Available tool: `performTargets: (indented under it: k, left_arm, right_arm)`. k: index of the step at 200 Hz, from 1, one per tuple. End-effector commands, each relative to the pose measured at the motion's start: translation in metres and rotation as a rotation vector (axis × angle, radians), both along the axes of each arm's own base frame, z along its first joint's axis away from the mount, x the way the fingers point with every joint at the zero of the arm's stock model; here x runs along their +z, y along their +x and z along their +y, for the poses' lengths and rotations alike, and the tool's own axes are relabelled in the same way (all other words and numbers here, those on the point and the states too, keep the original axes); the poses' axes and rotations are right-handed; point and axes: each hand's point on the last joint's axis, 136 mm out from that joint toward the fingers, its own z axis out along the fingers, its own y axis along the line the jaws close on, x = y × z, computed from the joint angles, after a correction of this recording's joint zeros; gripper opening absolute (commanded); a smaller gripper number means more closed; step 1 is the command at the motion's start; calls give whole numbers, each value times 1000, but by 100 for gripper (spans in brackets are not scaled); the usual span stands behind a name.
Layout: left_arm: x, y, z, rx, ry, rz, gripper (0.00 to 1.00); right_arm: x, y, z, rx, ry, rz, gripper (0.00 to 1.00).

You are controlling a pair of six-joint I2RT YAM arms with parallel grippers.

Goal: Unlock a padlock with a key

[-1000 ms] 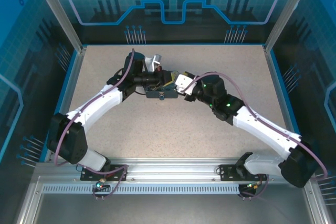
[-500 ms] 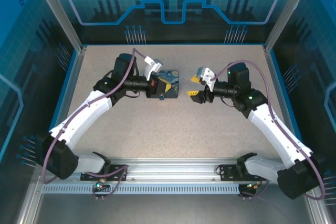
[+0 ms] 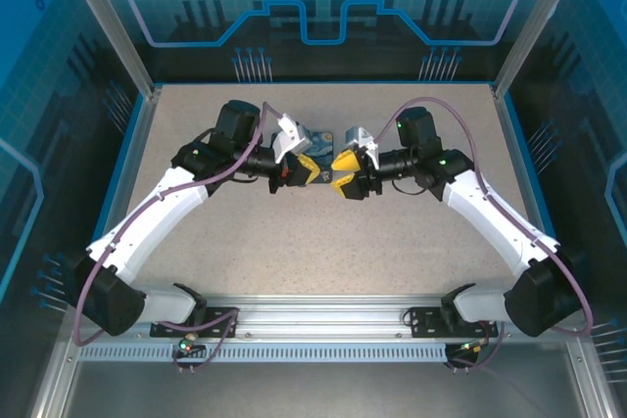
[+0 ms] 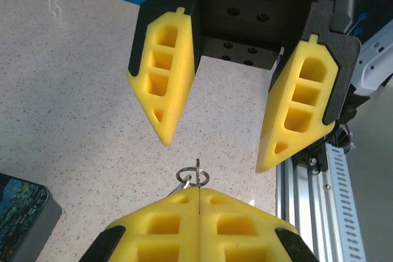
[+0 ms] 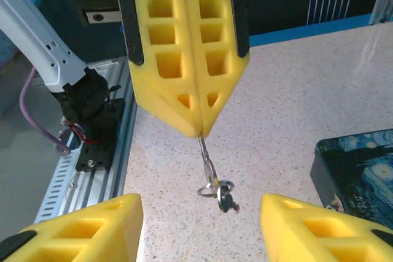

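Note:
My left gripper (image 3: 310, 168) is shut on a thin silvery key (image 5: 207, 156). The key hangs from its yellow fingertips (image 5: 198, 128) with a small ring (image 5: 215, 187) and a second, darker key on the ring. In the left wrist view the ring (image 4: 194, 177) peeks out above my left gripper (image 4: 199, 189). My right gripper (image 3: 341, 172) faces it tip to tip and stands open. Its fingers (image 4: 164, 84) flank the ring without touching it. In its own view the right gripper (image 5: 199, 205) straddles the hanging ring. The padlock is hidden.
A dark-blue starry-night tin (image 3: 316, 132) lies on the speckled table just behind the two grippers, and its corner shows in both wrist views (image 5: 359, 164) (image 4: 21, 213). The aluminium rail (image 3: 323, 315) runs along the near edge. Glass walls enclose the table.
The right gripper has moved toward the near edge and now faces the left gripper with open fingers. The left gripper has swung toward the near edge, over the tin's front edge, staying shut.

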Motion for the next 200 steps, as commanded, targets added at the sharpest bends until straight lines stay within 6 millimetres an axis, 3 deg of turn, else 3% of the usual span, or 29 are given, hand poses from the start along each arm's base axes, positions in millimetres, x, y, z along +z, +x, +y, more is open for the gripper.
performTargets:
  k: [1,51,200]
  left_arm:
    - [4,-1,-1,-31,26,-52,0]
    - [5,-2,-2,-37,21,-50,0]
    - [4,0,-1,-25,29,-58,0]
  right_arm:
    - [13,-8,8,47,30,22,52]
    - [11,-7,13,61,27,32,46]
    - [5,-3,17,65,6,73,5]
